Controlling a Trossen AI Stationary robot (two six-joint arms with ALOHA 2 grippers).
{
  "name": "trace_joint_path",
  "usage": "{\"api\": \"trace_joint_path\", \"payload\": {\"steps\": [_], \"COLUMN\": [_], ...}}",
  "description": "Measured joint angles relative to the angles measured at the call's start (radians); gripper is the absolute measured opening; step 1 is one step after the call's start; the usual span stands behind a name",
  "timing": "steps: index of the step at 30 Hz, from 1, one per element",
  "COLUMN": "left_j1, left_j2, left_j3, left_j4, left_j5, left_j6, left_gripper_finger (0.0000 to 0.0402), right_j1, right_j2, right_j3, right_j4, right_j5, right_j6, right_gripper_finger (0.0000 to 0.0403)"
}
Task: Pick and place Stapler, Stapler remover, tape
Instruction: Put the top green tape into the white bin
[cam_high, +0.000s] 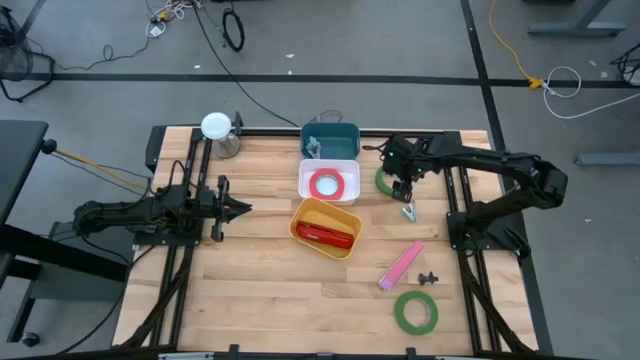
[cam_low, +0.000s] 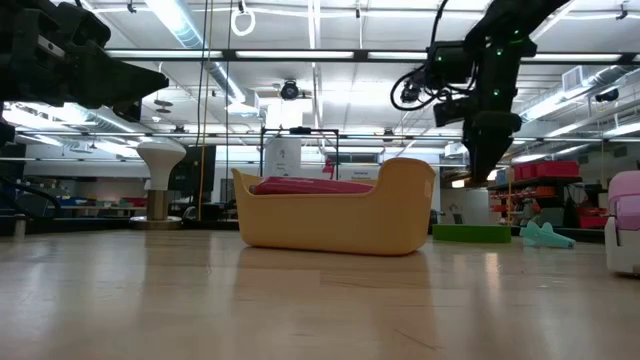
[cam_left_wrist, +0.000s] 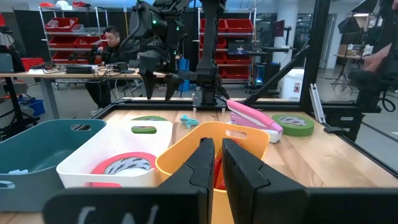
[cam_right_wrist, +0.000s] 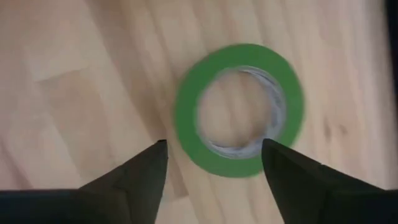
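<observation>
overhead, the right gripper (cam_high: 403, 186) hangs with fingers spread wide and empty above a green tape roll (cam_high: 386, 182) lying flat on the table (cam_high: 250, 290) beside the white bin (cam_high: 305, 185); the left gripper (cam_high: 240, 209) waits closed, empty.

The worktop (cam_high: 250, 290) is pale wood in narrow planks with a smooth, faintly sheeny finish, framed by dark matt metal rails. The yellow bin (cam_high: 325, 227), white bin (cam_high: 329, 181) and teal bin (cam_high: 331, 140) look like smooth moulded plastic with a soft satin surface. The red tape (cam_high: 326, 184) and the green tape (cam_right_wrist: 239, 109) by the far edge appear matt, papery, the green one around a pale inner core. The pink stapler (cam_high: 401, 265) looks like glossy plastic. The right end effector (cam_right_wrist: 214, 168) has matt black fingers.
</observation>
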Motion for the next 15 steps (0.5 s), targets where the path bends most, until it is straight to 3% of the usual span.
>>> {"api": "trace_joint_path", "payload": {"steps": [4,15], "left_j1": [0.0,0.0], "left_j2": [0.0,0.0], "left_j3": [0.0,0.0], "left_j4": [0.0,0.0], "left_j5": [0.0,0.0], "left_j6": [0.0,0.0], "left_gripper_finger": [0.0037,0.0037], "right_j1": [-0.001,0.0], "right_j2": [0.015,0.015], "right_j3": [-0.014,-0.102], "right_j4": [0.043,0.181], "right_j5": [-0.054,-0.062], "right_j6": [-0.032,-0.056], "right_gripper_finger": [0.0274,0.0273]}}
